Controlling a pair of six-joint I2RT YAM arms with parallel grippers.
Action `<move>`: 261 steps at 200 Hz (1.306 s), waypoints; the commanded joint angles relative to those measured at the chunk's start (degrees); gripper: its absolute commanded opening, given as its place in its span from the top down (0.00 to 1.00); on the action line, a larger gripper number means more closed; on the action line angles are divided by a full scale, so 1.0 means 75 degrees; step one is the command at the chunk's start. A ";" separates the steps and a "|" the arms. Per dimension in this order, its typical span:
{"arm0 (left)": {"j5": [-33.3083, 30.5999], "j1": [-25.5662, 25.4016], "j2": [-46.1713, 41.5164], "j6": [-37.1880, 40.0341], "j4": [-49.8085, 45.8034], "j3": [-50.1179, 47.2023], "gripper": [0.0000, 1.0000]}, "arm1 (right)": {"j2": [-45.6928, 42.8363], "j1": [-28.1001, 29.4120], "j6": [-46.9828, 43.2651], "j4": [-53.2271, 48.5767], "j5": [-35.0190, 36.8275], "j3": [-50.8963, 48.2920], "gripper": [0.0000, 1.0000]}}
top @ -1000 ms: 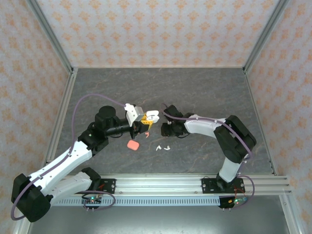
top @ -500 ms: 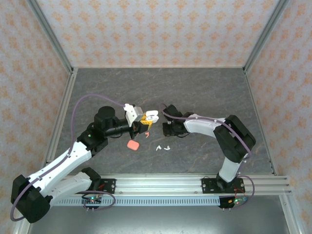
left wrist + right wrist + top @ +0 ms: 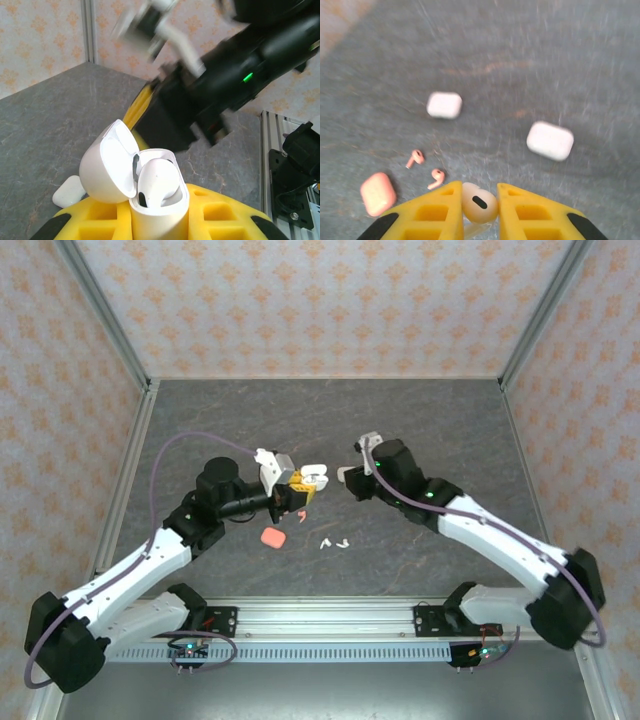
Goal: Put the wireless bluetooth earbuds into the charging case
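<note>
Grey bench (image 3: 420, 420) under both arms, and the left claw (image 3: 298, 490) is clamped on the open charging case (image 3: 159, 215). It's held upright, lid (image 3: 112, 162) flipped back, one white bud (image 3: 157, 181) seated. Meanwhile the right claw (image 3: 479, 187) pinches a white earbud (image 3: 480, 205) just to the case's right, near but apart, so that arm's the one to move. Its stem seems to run back between the fingers (image 3: 435, 210), hard to tell. I'd guess stem-down beside the seated one.
</note>
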 commanded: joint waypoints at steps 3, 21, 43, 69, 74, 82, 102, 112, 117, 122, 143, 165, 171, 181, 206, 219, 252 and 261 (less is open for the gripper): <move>0.0249 -0.0063 0.0169 -0.0421 0.0650 0.0256 1.00 | -0.0915 0.0036 -0.1064 0.0470 -0.0019 -0.0080 0.80; 0.0347 -0.0063 0.0372 -0.0648 0.0749 0.0405 1.00 | -0.1284 0.0054 -0.1410 0.0599 -0.0235 0.0029 0.80; 0.0494 -0.0058 0.0641 -0.0927 0.0851 0.0580 1.00 | -0.1492 0.0094 -0.1776 0.0811 -0.0569 0.0170 0.80; 0.0593 -0.0060 0.0827 -0.1170 0.1116 0.0644 1.00 | -0.1456 0.0182 -0.2005 0.1028 -0.0904 0.0348 0.80; 0.0602 -0.0063 0.0853 -0.1209 0.1173 0.0639 1.00 | -0.1424 0.0199 -0.2034 0.1069 -0.0957 0.0379 0.80; 0.0629 -0.0062 0.0906 -0.1267 0.1261 0.0638 1.00 | -0.1364 0.0239 -0.2065 0.1117 -0.1000 0.0430 0.80; 0.0668 -0.0068 0.0995 -0.1356 0.1326 0.0664 1.00 | -0.1178 0.0339 -0.2170 0.1145 -0.1025 0.0565 0.80; 0.0675 -0.0065 0.1001 -0.1344 0.1316 0.0659 1.00 | -0.1104 0.0375 -0.2202 0.1165 -0.1003 0.0598 0.80; 0.0681 -0.0059 0.0995 -0.1324 0.1310 0.0666 1.00 | -0.1067 0.0387 -0.2223 0.1188 -0.1001 0.0613 0.80; 0.0669 -0.0057 0.0985 -0.1311 0.1286 0.0660 1.00 | -0.1041 0.0388 -0.2234 0.1207 -0.1010 0.0614 0.80; 0.0667 -0.0059 0.0936 -0.1207 0.1160 0.0673 1.00 | -0.0886 0.0401 -0.2285 0.1237 -0.1041 0.0670 0.80; 0.0668 -0.0065 0.0894 -0.1154 0.1104 0.0665 1.00 | -0.0751 0.0413 -0.2282 0.1243 -0.1076 0.0729 0.80; 0.0678 -0.0062 0.0891 -0.1157 0.1126 0.0660 1.00 | -0.0715 0.0411 -0.2282 0.1236 -0.1077 0.0741 0.80; 0.0678 -0.0059 0.0888 -0.1169 0.1127 0.0661 1.00 | -0.0655 0.0416 -0.2285 0.1232 -0.1083 0.0763 0.80; 0.0679 -0.0063 0.0891 -0.1169 0.1148 0.0657 1.00 | -0.0554 0.0423 -0.2281 0.1210 -0.1117 0.0766 0.80; 0.0667 -0.0062 0.0891 -0.1173 0.1157 0.0649 1.00 | -0.0520 0.0423 -0.2269 0.1182 -0.1147 0.0755 0.80; 0.0632 -0.0062 0.0879 -0.1229 0.1231 0.0642 1.00 | -0.0500 0.0426 -0.2226 0.1146 -0.1160 0.0624 0.80; 0.0620 -0.0064 0.0868 -0.1257 0.1250 0.0636 1.00 | -0.0513 0.0432 -0.2223 0.1141 -0.1171 0.0587 0.80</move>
